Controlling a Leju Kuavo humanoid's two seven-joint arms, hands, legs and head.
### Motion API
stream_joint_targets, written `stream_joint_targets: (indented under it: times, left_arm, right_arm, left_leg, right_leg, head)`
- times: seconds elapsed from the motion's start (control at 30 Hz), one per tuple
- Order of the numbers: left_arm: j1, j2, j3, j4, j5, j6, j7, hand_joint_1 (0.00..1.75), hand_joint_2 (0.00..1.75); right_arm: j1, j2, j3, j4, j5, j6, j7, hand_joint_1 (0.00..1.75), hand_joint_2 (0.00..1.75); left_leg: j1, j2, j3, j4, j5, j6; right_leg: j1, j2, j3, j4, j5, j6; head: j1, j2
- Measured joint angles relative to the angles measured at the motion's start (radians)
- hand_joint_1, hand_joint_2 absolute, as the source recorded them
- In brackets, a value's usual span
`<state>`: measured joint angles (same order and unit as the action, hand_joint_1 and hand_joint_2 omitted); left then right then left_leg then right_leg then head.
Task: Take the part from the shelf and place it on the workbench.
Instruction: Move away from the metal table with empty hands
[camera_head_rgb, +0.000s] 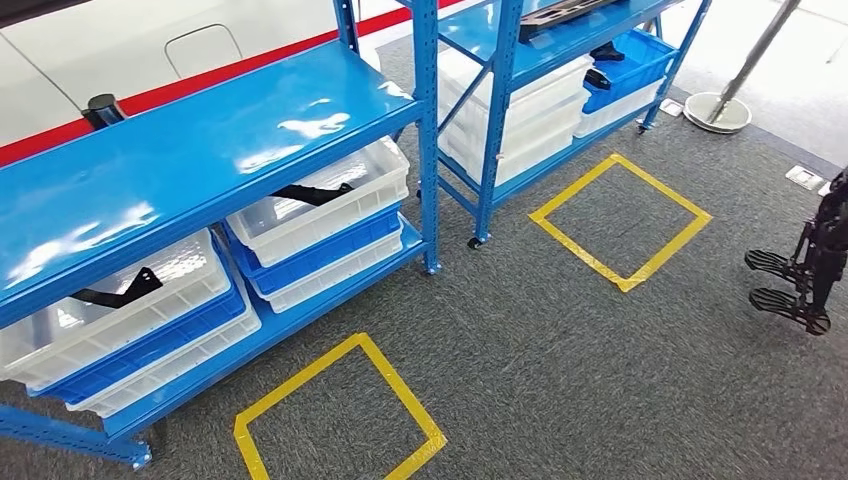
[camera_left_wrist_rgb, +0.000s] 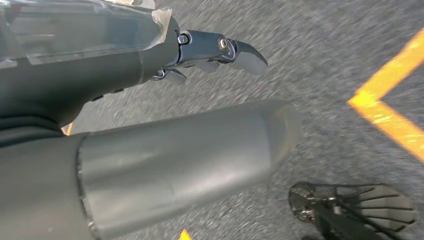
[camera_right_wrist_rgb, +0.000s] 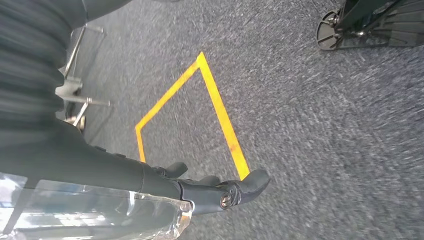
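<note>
Both hands hang over the carpet holding nothing, left hand and right hand with fingers loosely apart, so the job now is getting squared up to the shelf. I'd aim for the near taped square off the shelf's front edge, then reach for the black part in the white bin at the near end. Watch the blue upright, the far rack and the dark footed stand.

no legible txt, labels or nos. anywhere
</note>
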<state>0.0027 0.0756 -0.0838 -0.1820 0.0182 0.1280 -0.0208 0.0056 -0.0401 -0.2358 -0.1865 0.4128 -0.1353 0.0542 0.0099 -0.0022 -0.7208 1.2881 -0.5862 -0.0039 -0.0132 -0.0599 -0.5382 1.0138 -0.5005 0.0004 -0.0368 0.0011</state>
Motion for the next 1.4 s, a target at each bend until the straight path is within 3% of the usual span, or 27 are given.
stream_joint_targets:
  times: [0.03,0.1,0.17,0.23,0.27,0.33,0.4,0.47,0.5,0.53,0.6,0.63,0.7,0.77,0.83,0.9,0.97,1.0,1.03,1.1,1.17,1.2,1.27,1.3,1.33,1.4]
  left_arm:
    - [0.002,-0.004,-0.003,0.001,-0.003,0.006,-0.005,0.0,0.0]
    - [-0.001,-0.014,-0.009,0.001,-0.009,0.028,-0.015,0.0,0.0]
    - [-0.01,-0.028,-0.014,0.001,-0.013,0.072,-0.017,0.0,0.0]
    - [-0.016,-0.049,-0.017,0.001,-0.017,0.109,-0.016,0.0,0.0]
    - [-0.016,-0.06,-0.018,0.001,-0.018,0.118,-0.017,0.0,0.0]
    - [-0.017,-0.079,-0.021,0.001,-0.021,0.12,-0.024,0.0,0.0]
    - [-0.02,-0.093,-0.023,0.001,-0.024,0.117,-0.031,0.0,0.0]
    - [-0.021,-0.101,-0.024,0.001,-0.026,0.115,-0.035,0.0,0.0]
    - [-0.02,-0.104,-0.024,0.001,-0.027,0.114,-0.036,0.0,0.0]
    - [-0.02,-0.106,-0.024,0.001,-0.027,0.112,-0.036,0.0,0.0]
    - [-0.019,-0.108,-0.027,0.001,-0.028,0.107,-0.036,0.0,0.0]
    - [-0.019,-0.109,-0.029,0.001,-0.029,0.104,-0.036,0.0,0.0]
    - [-0.02,-0.108,-0.032,0.001,-0.029,0.098,-0.038,0.0,0.0]
    - [-0.017,-0.108,-0.032,0.002,-0.028,0.092,-0.042,0.0,0.0]
    - [-0.016,-0.109,-0.033,0.003,-0.027,0.09,-0.049,0.0,0.0]
    - [-0.018,-0.109,-0.033,0.003,-0.023,0.088,-0.055,0.0,0.0]
    - [-0.019,-0.107,-0.033,0.003,-0.02,0.075,-0.062,0.0,0.0]
    - [-0.017,-0.105,-0.033,0.003,-0.019,0.061,-0.068,0.0,0.0]
    - [-0.017,-0.101,-0.033,0.003,-0.014,0.047,-0.076,0.0,0.0]
    - [-0.034,-0.099,-0.031,-0.019,0.006,0.047,-0.041,0.0,0.0]
    - [-0.092,-0.113,-0.028,-0.092,0.014,0.082,0.085,0.0,0.0]
    - [-0.125,-0.122,-0.027,-0.136,0.006,0.097,0.155,0.0,0.0]
    - [-0.172,-0.139,-0.026,-0.204,-0.011,0.108,0.224,0.0,0.0]
    - [-0.182,-0.145,-0.025,-0.23,-0.017,0.108,0.233,0.0,0.0]
    - [-0.188,-0.15,-0.023,-0.249,-0.022,0.108,0.23,0.0,0.0]
    - [-0.192,-0.158,-0.017,-0.276,-0.031,0.106,0.218,0.0,0.0]
  right_arm:
    - [-0.001,0.0,0.0,0.0,0.0,0.001,0.0,0.0,1.75]
    - [-0.005,0.001,0.0,0.0,0.0,0.002,0.001,0.0,1.75]
    - [-0.007,0.001,-0.001,0.0,0.001,0.008,0.001,0.0,1.75]
    - [-0.013,-0.001,-0.003,0.0,0.003,0.016,0.001,0.0,1.75]
    - [-0.017,-0.003,-0.004,-0.001,0.004,0.018,0.001,0.0,1.75]
    - [-0.019,-0.004,-0.005,-0.002,0.004,0.018,0.002,0.0,1.75]
    - [-0.014,-0.006,-0.006,-0.001,0.004,0.018,0.003,0.0,1.75]
    - [-0.009,-0.01,-0.007,-0.001,0.004,0.018,0.004,0.0,1.75]
    - [-0.007,-0.011,-0.007,-0.001,0.004,0.018,0.005,0.0,1.75]
    - [-0.006,-0.012,-0.007,-0.001,0.004,0.018,0.005,0.0,1.75]
    - [-0.005,-0.012,-0.007,-0.001,0.004,0.017,0.005,0.0,1.75]
    - [-0.005,-0.012,-0.007,0.0,0.004,0.017,0.005,0.0,1.75]
    - [-0.007,-0.011,-0.008,0.001,0.006,0.016,0.007,0.0,1.75]
    - [-0.011,-0.01,-0.008,0.001,0.01,0.016,0.01,0.0,1.75]
    - [-0.012,-0.009,-0.008,0.001,0.015,0.016,0.011,0.0,1.75]
    - [-0.01,-0.009,-0.008,0.001,0.02,0.015,0.011,0.0,1.75]
    - [-0.007,-0.007,-0.008,0.001,0.023,0.014,0.012,0.0,1.75]
    - [-0.006,-0.007,-0.008,0.001,0.024,0.013,0.013,0.0,1.75]
    - [-0.007,-0.006,-0.008,0.001,0.031,0.012,0.015,0.0,1.75]
    - [-0.012,-0.002,-0.003,0.0,0.065,0.012,0.028,0.0,1.75]
    - [-0.023,0.002,0.006,0.0,0.097,0.016,0.048,0.0,1.75]
    - [-0.03,0.004,0.009,-0.001,0.103,0.016,0.055,0.0,1.75]
    - [-0.048,0.006,0.011,-0.004,0.106,0.013,0.058,0.0,1.75]
    - [-0.054,0.007,0.012,-0.005,0.107,0.011,0.056,0.0,1.75]
    - [-0.057,0.009,0.012,-0.007,0.107,0.009,0.053,0.0,1.75]
    - [-0.049,0.01,0.012,-0.008,0.108,0.004,0.05,0.0,1.75]
  left_leg:
    - [0.0,0.008,0.03,-0.047,0.025,0.002]
    - [-0.005,0.056,0.117,-0.188,0.077,0.012]
    - [-0.013,0.091,0.16,-0.264,0.093,0.024]
    - [-0.018,0.074,0.159,-0.274,0.096,0.033]
    - [-0.017,0.061,0.164,-0.28,0.102,0.038]
    - [-0.01,0.036,0.172,-0.293,0.115,0.048]
    - [-0.006,0.01,0.171,-0.297,0.122,0.054]
    - [-0.005,-0.023,0.168,-0.296,0.123,0.055]
    - [-0.004,-0.04,0.169,-0.295,0.123,0.054]
    - [-0.002,-0.057,0.17,-0.293,0.123,0.052]
    - [0.0,-0.087,0.17,-0.286,0.118,0.042]
    - [0.0,-0.1,0.167,-0.281,0.115,0.035]
    - [-0.001,-0.118,0.16,-0.277,0.114,0.021]
    - [0.004,-0.131,0.156,-0.28,0.117,0.011]
    - [0.004,-0.096,0.137,-0.244,0.095,0.004]
    - [0.002,-0.035,0.082,-0.133,0.033,-0.001]
    - [0.002,-0.009,0.02,-0.012,-0.013,-0.004]
    - [0.002,-0.004,0.009,0.008,-0.011,-0.003]
    - [0.002,0.001,0.019,-0.012,0.009,-0.001]
    - [-0.002,0.036,0.088,-0.139,0.072,0.011]
    - [-0.012,0.069,0.138,-0.242,0.109,0.025]
    - [-0.016,0.072,0.143,-0.26,0.113,0.031]
    - [-0.017,0.045,0.138,-0.268,0.118,0.038]
    - [-0.015,0.036,0.142,-0.274,0.122,0.042]
    - [-0.011,0.027,0.146,-0.28,0.127,0.047]
    - [-0.007,0.01,0.151,-0.286,0.135,0.054]
  right_leg:
    - [0.001,-0.013,0.0,0.0,-0.002,0.0]
    - [0.005,-0.039,0.008,0.0,-0.007,0.004]
    - [0.009,-0.063,0.018,0.0,-0.013,0.013]
    - [0.008,-0.087,0.032,-0.004,-0.016,0.025]
    - [0.007,-0.083,0.037,-0.003,-0.019,0.031]
    - [0.005,-0.029,0.023,0.037,-0.044,0.035]
    - [0.001,0.036,-0.035,0.155,-0.098,0.03]
    - [-0.002,0.053,-0.09,0.261,-0.13,0.035]
    - [-0.004,0.055,-0.095,0.263,-0.12,0.045]
    - [-0.007,0.058,-0.081,0.224,-0.095,0.058]
    - [-0.017,0.089,-0.025,0.088,-0.032,0.083]
    - [-0.02,0.104,-0.005,0.038,-0.014,0.084]
    - [-0.017,0.115,0.009,0.005,-0.008,0.069]
    - [-0.017,0.094,0.013,0.003,-0.003,0.051]
    - [-0.02,0.073,0.015,0.001,0.0,0.036]
    - [-0.016,0.048,0.013,0.0,-0.001,0.024]
    - [-0.01,0.018,0.01,0.0,-0.003,0.016]
    - [-0.008,0.003,0.008,0.0,-0.005,0.014]
    - [-0.007,-0.009,0.008,0.0,-0.006,0.013]
    - [-0.003,-0.032,0.015,0.0,-0.009,0.012]
    - [0.005,-0.064,0.018,0.001,-0.013,0.019]
    - [0.008,-0.081,0.018,0.001,-0.015,0.023]
    - [0.01,-0.102,0.027,-0.001,-0.017,0.034]
    - [0.009,-0.084,0.03,0.003,-0.021,0.039]
    - [0.009,-0.052,0.025,0.022,-0.032,0.041]
    - [0.005,0.027,-0.023,0.123,-0.079,0.038]
  head:
    - [0.0,0.0]
    - [0.0,0.0]
    - [0.002,0.0]
    - [0.003,0.0]
    - [0.003,0.0]
    - [0.005,0.0]
    - [0.009,0.0]
    - [0.011,0.0]
    - [0.011,0.0]
    - [0.011,0.0]
    - [0.012,0.0]
    - [0.014,0.0]
    - [0.015,0.0]
    - [0.014,0.0]
    - [0.009,0.0]
    - [0.003,0.0]
    - [0.001,0.0]
    - [0.0,0.0]
    - [0.0,0.0]
    - [-0.001,0.0]
    - [-0.004,0.0]
    - [-0.005,0.0]
    - [-0.003,0.0]
    - [-0.002,0.0]
    - [-0.002,0.0]
    - [0.001,0.0]
